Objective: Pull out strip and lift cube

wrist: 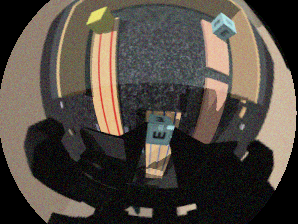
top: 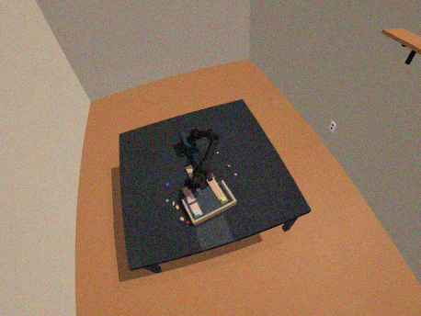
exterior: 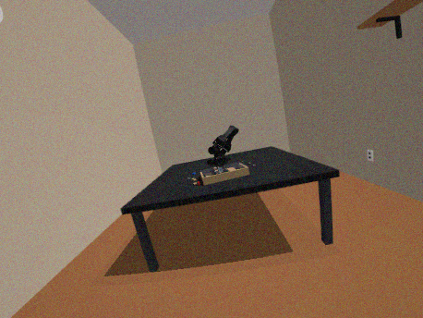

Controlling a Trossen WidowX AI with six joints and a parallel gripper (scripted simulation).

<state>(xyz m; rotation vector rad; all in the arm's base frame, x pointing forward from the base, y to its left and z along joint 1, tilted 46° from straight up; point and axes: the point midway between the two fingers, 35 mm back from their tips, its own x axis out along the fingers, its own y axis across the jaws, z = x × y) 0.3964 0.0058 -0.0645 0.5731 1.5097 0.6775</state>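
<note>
My gripper (wrist: 158,126) (top: 198,185) is shut on a teal cube (wrist: 159,131) marked with an E, low over a pale strip (wrist: 156,169) (top: 189,171) with blue lines. That strip's near end lies outside the tray (top: 216,216) (exterior: 226,175); the fingers hide part of it, so I cannot tell if it touches the cube. A pale strip (wrist: 105,75) (top: 216,189) with red lines looks whole and bears a plain yellow cube (wrist: 101,20) (top: 223,198). A pink strip (wrist: 216,55) (top: 195,207) is split by a gap and bears a light blue labelled cube (wrist: 223,26) (top: 197,213).
The tray's wooden walls stand around the far ends of the outer strips. On the table (top: 267,184) (exterior: 277,168), a blue piece (top: 167,185), a red piece (top: 187,222) and several small pale bits lie left of the tray. A few small bits lie behind it.
</note>
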